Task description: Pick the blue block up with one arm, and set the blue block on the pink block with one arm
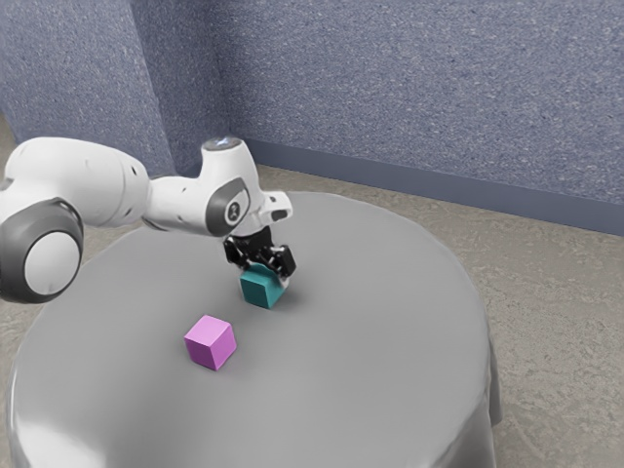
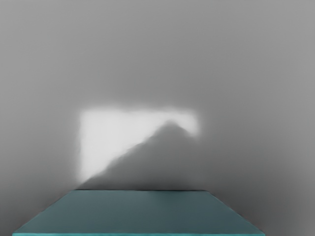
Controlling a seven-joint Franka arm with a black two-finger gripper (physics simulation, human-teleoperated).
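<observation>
The tool (image 1: 261, 265) sits down over the blue block (image 1: 263, 291) near the middle of the desk (image 1: 390, 370); I cannot tell whether it grips. In the exterior view, the pink block (image 1: 211, 342) lies at seven o'clock from the blue one, near but apart.

1. In the exterior view, the top of the blue block (image 1: 261, 291) is partly hidden by the gripper (image 1: 260, 265) set over it.
2. In the wrist view, the blue block (image 2: 138, 214) is cut off by the picture's edge.
3. The arm (image 1: 88, 190) is cut off at the exterior view's left edge.
4. The near side of the table (image 1: 390, 370) is cut off by the exterior view's lower edge.
</observation>
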